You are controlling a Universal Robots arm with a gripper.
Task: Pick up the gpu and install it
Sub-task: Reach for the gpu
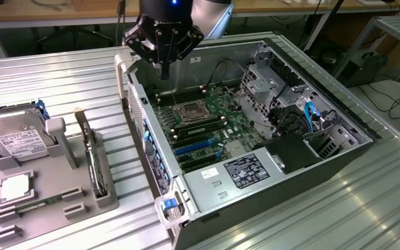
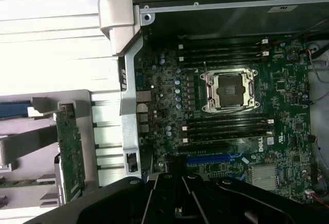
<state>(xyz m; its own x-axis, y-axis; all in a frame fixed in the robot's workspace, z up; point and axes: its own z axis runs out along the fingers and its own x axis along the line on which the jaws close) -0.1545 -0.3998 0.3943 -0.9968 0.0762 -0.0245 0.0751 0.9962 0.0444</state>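
Gripper: the gripper hung at the end of the arm above the far corner of the open computer case, in the upper middle of the exterior view, pointing down.
Gripper state: its two fingers were pressed together, and nothing was between them.
Gpu: the gpu stood on its long edge in a slot of the grey holder, at the exterior view's left, outside the case. The wrist view showed its green board face.
Gpu and gripper: they were well apart, and the gripper touched neither the card nor the holder.
Work state: the card was in the holder, not in the case.
Holder: it lay on the ribbed metal table, just beside the side wall of the case.
Other parts in holder: a silver hard drive with a white label sat at the holder's far end. A square processor lay flat, nearer to the camera.
Case: it lay on its side with the cover off, so the inside was open upward.
Motherboard: the large green motherboard lay on the bottom of the case, below the gripper.
Socket: the processor socket, with a metal frame, was on the board between rows of black memory slots.
Expansion slots: the blue slots lay between the socket and the power supply.
Power supply: it was a grey box with a label, at the near end of the case.
Cables: black and blue cables ran along the case's side at the exterior view's right.
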